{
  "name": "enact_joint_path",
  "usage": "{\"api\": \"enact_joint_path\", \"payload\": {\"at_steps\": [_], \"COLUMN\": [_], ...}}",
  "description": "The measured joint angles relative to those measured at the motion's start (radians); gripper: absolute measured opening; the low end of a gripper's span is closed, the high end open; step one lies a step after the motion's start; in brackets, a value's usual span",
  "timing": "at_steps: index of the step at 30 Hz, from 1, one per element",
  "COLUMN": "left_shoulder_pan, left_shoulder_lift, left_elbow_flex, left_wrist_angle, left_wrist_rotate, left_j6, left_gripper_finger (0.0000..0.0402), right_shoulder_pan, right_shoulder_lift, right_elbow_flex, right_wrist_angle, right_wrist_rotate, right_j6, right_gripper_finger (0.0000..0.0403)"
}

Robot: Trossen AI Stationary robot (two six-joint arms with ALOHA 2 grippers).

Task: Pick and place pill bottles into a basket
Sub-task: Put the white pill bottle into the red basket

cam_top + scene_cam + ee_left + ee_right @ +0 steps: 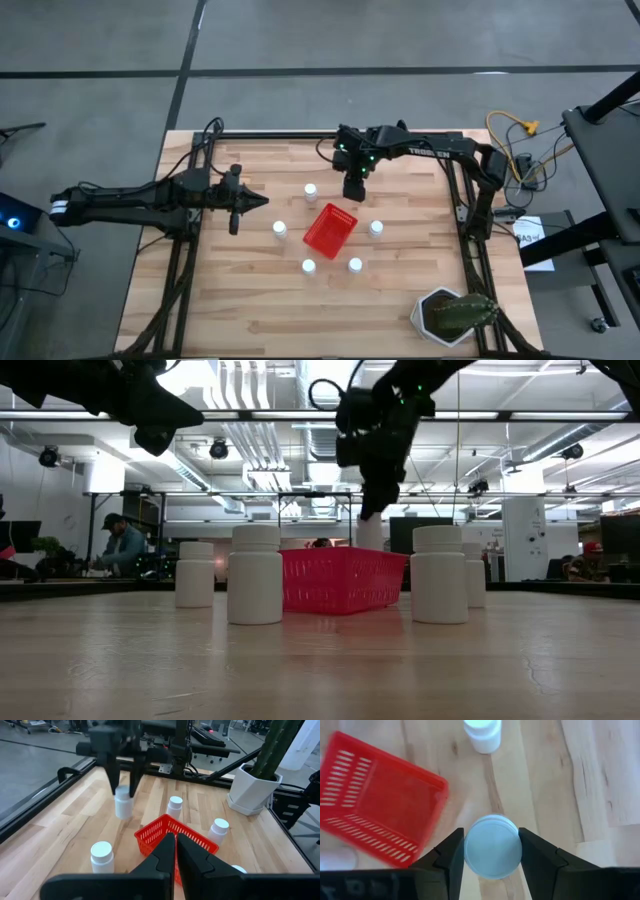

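Two pill bottles (255, 574) stand nearest on the table (250, 310), the red basket (329, 228) holds none, and the right gripper (492, 851) clamps one bottle (492, 846) beside it; left gripper (171, 851) shut, idle.

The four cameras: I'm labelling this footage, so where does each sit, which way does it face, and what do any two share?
High: overhead, straight down; both arms, red basket.
Low: table height, level across; bottles, arms descending from above.
Left wrist: past its shut left gripper toward the basket and right arm.
Right wrist: down past the right gripper, closed on a pill bottle.
Shared: both wrist views show that gripped bottle and the basket.
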State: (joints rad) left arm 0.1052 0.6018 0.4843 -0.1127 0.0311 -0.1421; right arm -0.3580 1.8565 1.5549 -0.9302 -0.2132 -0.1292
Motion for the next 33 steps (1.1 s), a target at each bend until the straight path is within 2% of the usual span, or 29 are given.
{"api": "enact_joint_path", "payload": {"at_steps": [4,7,12,20,33], "left_shoulder_pan": [0.0,0.0,0.0,0.0,0.0], "left_shoulder_lift": [0.0,0.0,0.0,0.0,0.0], "left_elbow_flex": [0.0,0.0,0.0,0.0,0.0], "left_wrist_angle": [0.0,0.0,0.0,0.0,0.0], "left_wrist_rotate": [0.0,0.0,-0.003,-0.006,-0.009], "left_j6": [0.0,0.0,0.0,0.0,0.0], "left_gripper_finger": [0.0,0.0,0.0,0.0,0.0], "right_shoulder_pan": [0.039,0.075,0.15,0.221,0.221], "right_shoulder_lift": [-0.001,-0.001,-0.003,0.007,0.007], "right_elbow_flex": [0.087,0.144,0.177,0.119,-0.014], "right_wrist_angle": [-0.047,-0.061,-0.055,0.05,0.15], "right_wrist_rotate": [-0.012,-0.061,-0.076,-0.072,0.004], "right_j6": [0.001,0.029,0.05,0.102,0.155], "right_gripper_finger": [0.0145,0.0145,0.0145,0.0145,0.0145]}}
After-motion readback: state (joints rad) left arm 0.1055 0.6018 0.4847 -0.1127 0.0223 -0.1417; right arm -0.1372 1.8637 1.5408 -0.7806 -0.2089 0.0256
